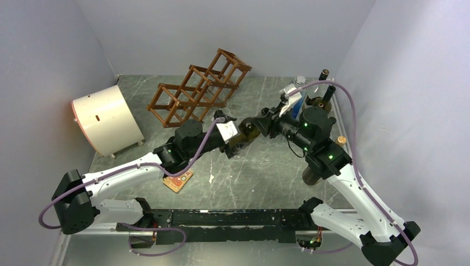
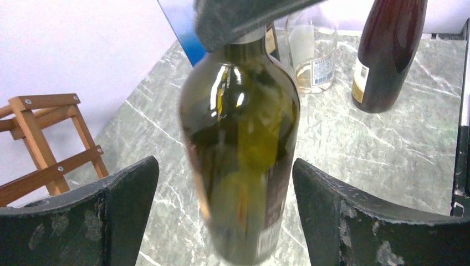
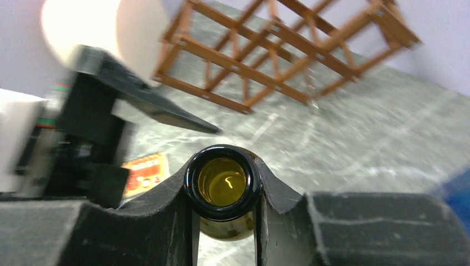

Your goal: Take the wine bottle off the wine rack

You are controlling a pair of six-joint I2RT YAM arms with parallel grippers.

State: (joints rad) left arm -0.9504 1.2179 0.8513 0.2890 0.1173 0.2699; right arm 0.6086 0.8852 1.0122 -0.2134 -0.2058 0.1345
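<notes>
White arm links [image 1: 119,177], black joints [image 1: 72,205], green LEDs [image 1: 331,157]; purple cables [image 1: 353,138]; black pincer fingers [image 2: 83,221], scuffed grey.

We find the wine rack [image 1: 199,94] at the table's [image 1: 249,177] back edge, with the drum [image 1: 105,119] left of it by the left edge. The wine bottle [image 2: 238,144] is before the rack, over the middle. Other bottles [image 2: 388,55] stand in the back right corner.

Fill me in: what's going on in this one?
The right arm's fingers are shut on the neck of the dark olive-green glass wine bottle, holding it clear of the reddish-brown wooden wine rack, over the grey marbled table. The left arm's fingers stand open on either side of the bottle's body, not touching it. No bottle shows in the rack.
</notes>
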